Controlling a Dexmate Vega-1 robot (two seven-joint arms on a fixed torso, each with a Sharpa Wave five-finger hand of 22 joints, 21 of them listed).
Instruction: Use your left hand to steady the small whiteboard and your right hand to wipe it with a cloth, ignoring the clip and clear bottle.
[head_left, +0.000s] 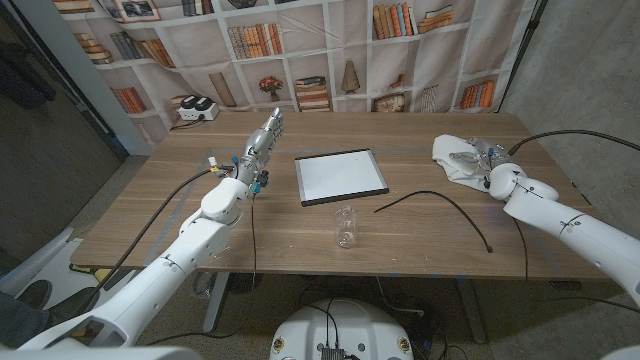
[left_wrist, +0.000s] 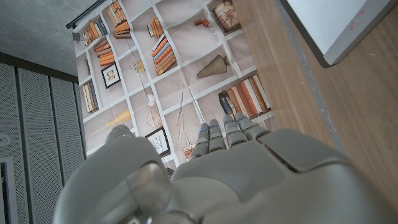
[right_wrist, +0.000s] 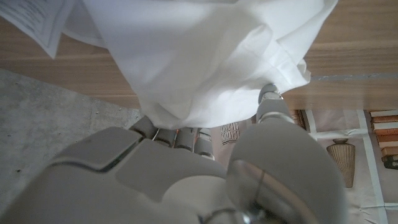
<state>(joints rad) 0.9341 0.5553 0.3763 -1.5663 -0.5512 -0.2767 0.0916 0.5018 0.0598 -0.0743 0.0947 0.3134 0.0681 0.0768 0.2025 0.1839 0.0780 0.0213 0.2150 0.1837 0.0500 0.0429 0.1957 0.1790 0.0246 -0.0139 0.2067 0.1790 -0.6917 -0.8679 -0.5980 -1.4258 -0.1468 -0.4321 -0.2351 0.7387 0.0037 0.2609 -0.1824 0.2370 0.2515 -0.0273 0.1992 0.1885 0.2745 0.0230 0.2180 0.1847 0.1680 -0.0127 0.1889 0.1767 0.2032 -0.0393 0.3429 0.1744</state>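
Clear bottle (head_left: 345, 226) nearest, below whiteboard (head_left: 340, 176). Left hand (head_left: 264, 138) holds nothing, fingers extended; right hand (head_left: 478, 163) pinching cloth (head_left: 458, 156). Risk: unsteadied board slides, hits bottle.

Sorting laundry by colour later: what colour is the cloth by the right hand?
White, plain; the cloth shows best in the right wrist view.

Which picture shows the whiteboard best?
The head view: the whole whiteboard lies there on the table, between the two arms. The left wrist view catches only one corner, with a faint red mark. The right wrist view shows the cloth instead.
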